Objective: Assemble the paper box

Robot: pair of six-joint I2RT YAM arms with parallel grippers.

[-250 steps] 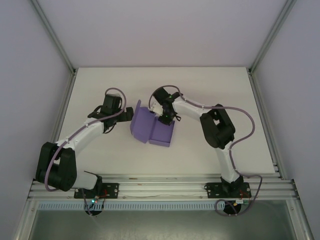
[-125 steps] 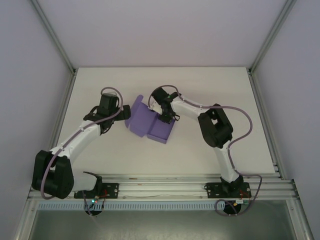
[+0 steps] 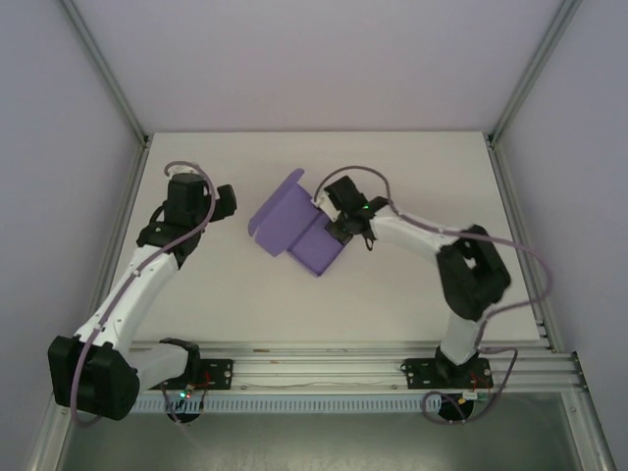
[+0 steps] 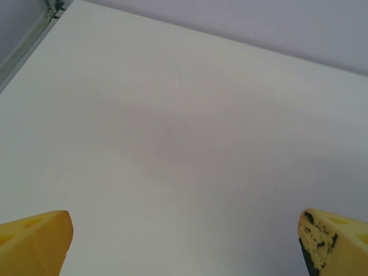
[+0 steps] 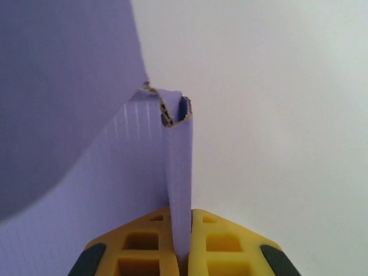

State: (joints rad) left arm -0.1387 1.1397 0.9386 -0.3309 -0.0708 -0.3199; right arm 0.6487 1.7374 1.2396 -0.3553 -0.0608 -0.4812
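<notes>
The purple paper box [image 3: 299, 234] lies mid-table in the top view, partly folded, with a raised panel on its left side. My right gripper [image 3: 337, 218] is shut on the box's right wall. In the right wrist view that thin purple wall [image 5: 179, 184] stands on edge between my yellow fingers [image 5: 230, 241], and a larger purple panel [image 5: 63, 86] rises on the left. My left gripper [image 3: 218, 201] sits apart, left of the box, and is open. Its yellow fingertips [image 4: 34, 244] stand wide over bare table in the left wrist view.
The white table [image 3: 412, 294] is framed by metal rails, with the left rail [image 3: 132, 196] close beside my left arm. A rail corner [image 4: 52, 8] appears at the top left of the left wrist view. The arm bases sit on the front rail [image 3: 324, 368].
My left gripper has drawn back to the left, away from the box. My right gripper has shifted right and swung the box round, so the raised panel now points up-left.
</notes>
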